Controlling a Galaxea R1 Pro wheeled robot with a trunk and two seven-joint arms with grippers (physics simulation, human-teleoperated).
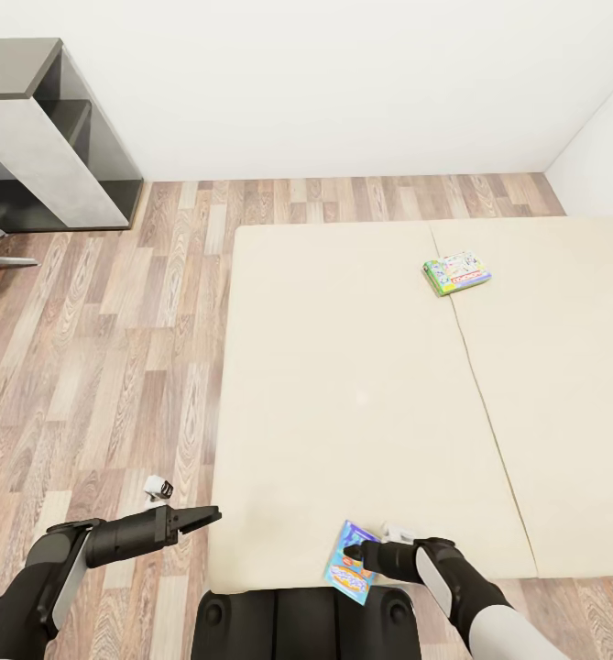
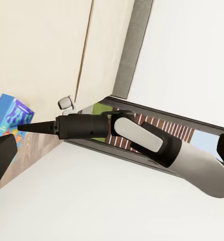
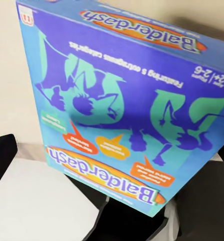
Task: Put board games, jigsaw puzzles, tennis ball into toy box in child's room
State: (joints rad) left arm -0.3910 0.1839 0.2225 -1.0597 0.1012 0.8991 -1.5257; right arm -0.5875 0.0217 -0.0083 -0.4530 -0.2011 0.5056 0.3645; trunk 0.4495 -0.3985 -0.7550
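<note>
Light blue board game (image 3: 127,108), lettered "Balderdash" on cover and edge, "2-6" on the cover. It is at the bed's (image 1: 361,394) near edge. Right end effector (image 1: 350,554) is at the box, arm bent and reaching leftward; grip state cannot be told. Green-edged board game (image 1: 456,273) lies farther up the mattress, well apart. Left end effector (image 1: 210,516) hovers over the plank floor (image 1: 104,367) beside the bed, fingers wide open, far apart, empty.
</note>
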